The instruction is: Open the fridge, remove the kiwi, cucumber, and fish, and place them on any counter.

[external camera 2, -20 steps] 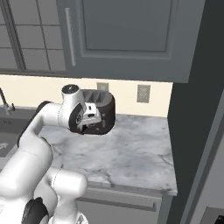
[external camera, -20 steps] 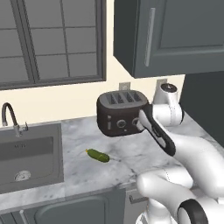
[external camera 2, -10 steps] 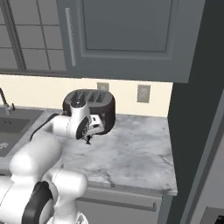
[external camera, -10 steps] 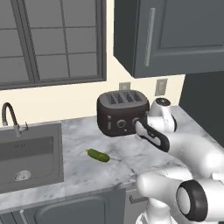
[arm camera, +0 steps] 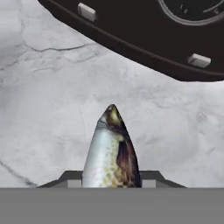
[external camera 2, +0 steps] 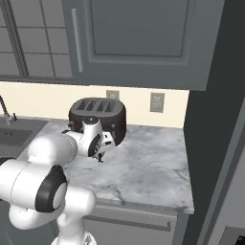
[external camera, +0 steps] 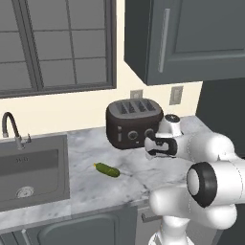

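You've got the fish [arm camera: 112, 151] pinched between the jaws, nose pointing down at the marbled bench [arm camera: 48, 96] just in front of the black toaster [external camera: 132, 123] (held low, so the drop should be short); the cucumber [external camera: 106, 170] already lies about halfway back on the bench, between the sink [external camera: 31, 167] and the toaster; since a second ago your gripper [external camera 2: 101, 154] has swung down and inward from beside the toaster.
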{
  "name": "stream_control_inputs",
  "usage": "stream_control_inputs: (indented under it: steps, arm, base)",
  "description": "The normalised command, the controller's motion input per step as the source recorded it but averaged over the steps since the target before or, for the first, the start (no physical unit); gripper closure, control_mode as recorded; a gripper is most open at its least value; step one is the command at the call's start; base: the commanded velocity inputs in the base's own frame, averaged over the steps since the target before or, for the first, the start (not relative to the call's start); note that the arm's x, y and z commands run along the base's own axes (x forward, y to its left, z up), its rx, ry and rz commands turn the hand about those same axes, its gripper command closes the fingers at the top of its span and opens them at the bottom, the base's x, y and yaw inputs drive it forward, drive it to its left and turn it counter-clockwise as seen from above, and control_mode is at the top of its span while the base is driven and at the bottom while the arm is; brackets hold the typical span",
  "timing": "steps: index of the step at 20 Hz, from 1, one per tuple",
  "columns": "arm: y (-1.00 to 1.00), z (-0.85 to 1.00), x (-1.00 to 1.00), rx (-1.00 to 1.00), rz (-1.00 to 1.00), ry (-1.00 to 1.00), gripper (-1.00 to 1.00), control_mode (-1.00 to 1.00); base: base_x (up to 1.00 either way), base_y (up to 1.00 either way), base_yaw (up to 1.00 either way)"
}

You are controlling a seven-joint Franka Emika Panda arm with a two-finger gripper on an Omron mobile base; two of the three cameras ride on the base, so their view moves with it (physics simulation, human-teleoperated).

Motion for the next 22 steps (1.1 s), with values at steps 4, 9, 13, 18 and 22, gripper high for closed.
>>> stream_control_inputs:
  steps: [4, 9, 13, 18, 22]
  arm:
    - [0.00, -0.36, 0.15, 0.00, 0.01, 0.01, 1.00, -1.00]
    - [0.00, -0.38, 0.01, 0.00, 0.00, 0.00, -1.00, -1.00]
    - [-0.01, -0.32, 0.00, 0.00, 0.00, 0.00, -1.00, -1.00]
    - [-0.06, -0.08, 0.00, 0.00, 0.00, 0.00, -1.00, -1.00]
    - [-0.05, 0.00, 0.00, 0.00, 0.01, 0.00, -1.00, -1.00]
  base:
    - [0.00, 0.00, 0.00]
    - [0.00, 0.00, 0.00]
    - [0.00, 0.00, 0.00]
    - [0.00, 0.00, 0.00]
    - [0.00, 0.00, 0.00]
